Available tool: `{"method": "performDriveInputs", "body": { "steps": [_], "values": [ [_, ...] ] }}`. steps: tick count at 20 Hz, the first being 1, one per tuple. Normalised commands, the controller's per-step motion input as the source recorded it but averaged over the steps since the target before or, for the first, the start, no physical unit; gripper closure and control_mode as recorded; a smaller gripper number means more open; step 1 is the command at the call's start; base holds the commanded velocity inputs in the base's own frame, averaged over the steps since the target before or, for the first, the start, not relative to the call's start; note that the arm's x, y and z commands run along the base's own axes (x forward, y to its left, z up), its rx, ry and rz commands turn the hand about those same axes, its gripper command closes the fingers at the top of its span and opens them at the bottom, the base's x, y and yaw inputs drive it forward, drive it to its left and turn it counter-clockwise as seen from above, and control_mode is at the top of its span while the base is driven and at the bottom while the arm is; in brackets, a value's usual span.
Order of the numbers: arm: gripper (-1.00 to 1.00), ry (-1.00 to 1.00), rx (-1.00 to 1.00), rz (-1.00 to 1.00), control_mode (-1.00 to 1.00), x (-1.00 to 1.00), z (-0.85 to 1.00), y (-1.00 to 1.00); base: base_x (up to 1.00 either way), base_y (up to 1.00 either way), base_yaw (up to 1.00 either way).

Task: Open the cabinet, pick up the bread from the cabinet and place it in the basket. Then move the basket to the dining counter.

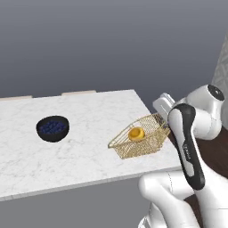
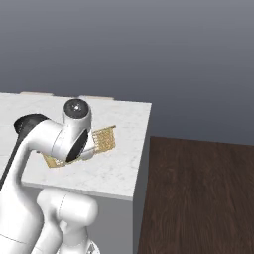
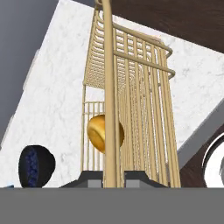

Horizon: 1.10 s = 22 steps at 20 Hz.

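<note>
While the basket hung tilted over the marble, the scene read thus:
Basket [image 1: 141, 138]: gold wire, tipped, its lower edge near or on the dining counter [image 1: 80, 151] close to the slab's corner.
Basket contents: the bread [image 1: 136, 133], a golden bun, lay inside against the wire.
Gripper [image 3: 113, 177]: fingers pinched onto a rim wire of the basket.
Bowl [image 1: 52, 128]: dark, round, stood well apart from the basket on the same counter.
Bowl contents: blueberries [image 1: 52, 127].
</note>
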Motion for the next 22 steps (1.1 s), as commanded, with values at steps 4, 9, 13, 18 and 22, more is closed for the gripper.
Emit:
{"method": "performDriveInputs", "body": {
  "steps": [4,9,13,18,22],
  "values": [
    [1.0,-0.07,0.0,0.51,-1.0,0.53,-0.47,0.0,0.0,0.0,0.0],
    [1.0,-0.36,0.0,0.57,-1.0,0.51,-0.48,-0.01,0.0,0.0,0.0],
    [1.0,-0.36,0.0,0.41,-1.0,0.46,-0.39,0.01,0.0,0.0,0.0],
    [1.0,-0.06,0.0,0.21,-1.0,0.46,-0.27,0.17,0.0,0.0,0.0],
    [1.0,0.06,0.0,0.05,-1.0,0.53,-0.11,0.04,0.0,0.0,0.0]
  ]
}}
